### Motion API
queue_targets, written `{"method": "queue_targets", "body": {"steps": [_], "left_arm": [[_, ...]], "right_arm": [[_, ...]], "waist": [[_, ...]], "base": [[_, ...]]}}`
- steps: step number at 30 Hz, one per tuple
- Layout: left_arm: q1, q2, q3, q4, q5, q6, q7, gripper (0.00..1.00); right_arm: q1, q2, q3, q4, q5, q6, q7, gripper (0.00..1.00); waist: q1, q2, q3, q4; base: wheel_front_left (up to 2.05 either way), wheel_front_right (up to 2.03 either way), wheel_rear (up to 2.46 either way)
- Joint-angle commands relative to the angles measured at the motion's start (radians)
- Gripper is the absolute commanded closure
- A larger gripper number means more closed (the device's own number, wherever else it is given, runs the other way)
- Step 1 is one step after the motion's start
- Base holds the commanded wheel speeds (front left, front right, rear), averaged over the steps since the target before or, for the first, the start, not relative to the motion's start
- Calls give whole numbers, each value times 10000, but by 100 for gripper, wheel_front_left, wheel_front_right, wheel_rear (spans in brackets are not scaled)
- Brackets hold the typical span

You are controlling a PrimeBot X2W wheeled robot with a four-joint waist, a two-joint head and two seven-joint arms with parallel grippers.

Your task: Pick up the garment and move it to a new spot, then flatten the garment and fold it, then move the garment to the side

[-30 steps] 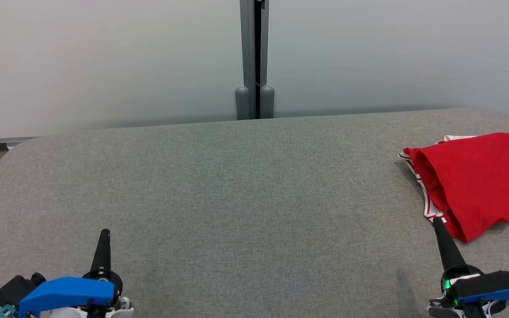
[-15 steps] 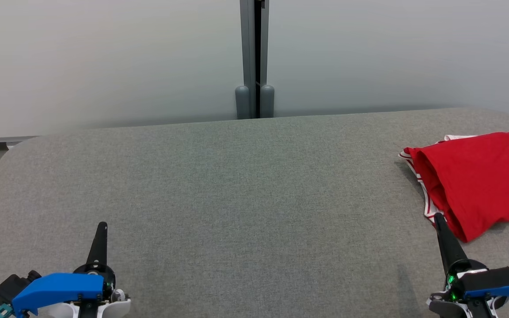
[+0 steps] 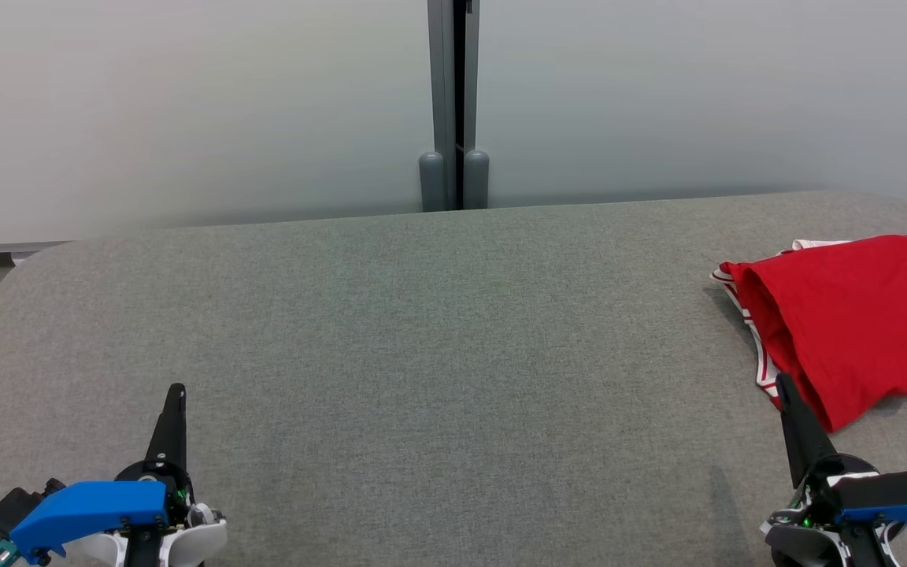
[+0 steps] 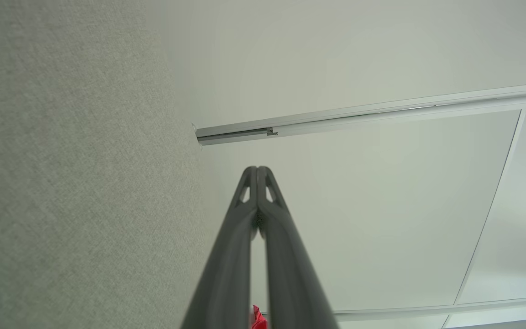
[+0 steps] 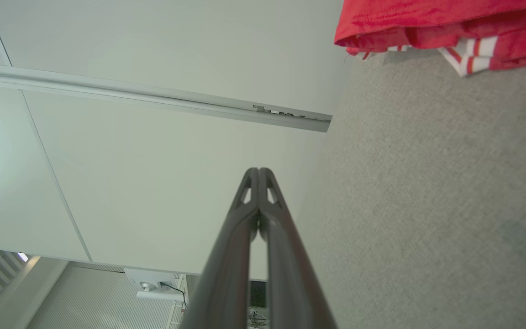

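Lately drifting outward on both sides: left gripper (image 3: 176, 391) a touch nearer the lower left corner of the head view than a second ago, right gripper (image 3: 783, 382) a touch nearer the lower right, tips of both a shade higher up that view; head view itself steady. No shift at all in the garment (image 3: 847, 315) over that second; lies as a compact red fold with white-striped edging along its inner side, at the far right of the grey cloth-covered table (image 3: 438, 354).

Reads as settling toward rest, not as a reach. Judging by the tidy fold and its place off to the side, probably at or near the end of the task: pick-up, flattening, folding and the move aside all seemingly done.

As for the left gripper: pressed fully together, fingers (image 4: 240, 219) meeting at the tips in the left wrist view; pinching nothing, touching nothing, poised over the near left of the table. As for the right: likewise pressed tip to tip in the right wrist view, carrying nothing. Appears in the head view to end just beside the garment's near corner, yet stands clear of the cloth in the right wrist view, red fold ahead and off to one side, apart from the tips.
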Motion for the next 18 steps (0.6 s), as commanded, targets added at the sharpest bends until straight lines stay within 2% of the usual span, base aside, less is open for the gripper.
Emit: {"method": "queue_targets", "body": {"steps": [1, 18], "left_arm": [[-189, -15, 77, -70, -207, -85, 64, 100], [-319, -123, 346, -100, -1244, -245, 352, 100]], "right_arm": [[-201, -39, -41, 18, 229, 4, 73, 100], [-391, -11, -126, 207, 1327, 4, 255, 100]], "waist": [[0, -1, 2, 1], [0, -1, 26, 2]], "base": [[0, 0, 0], [0, 0, 0]]}}
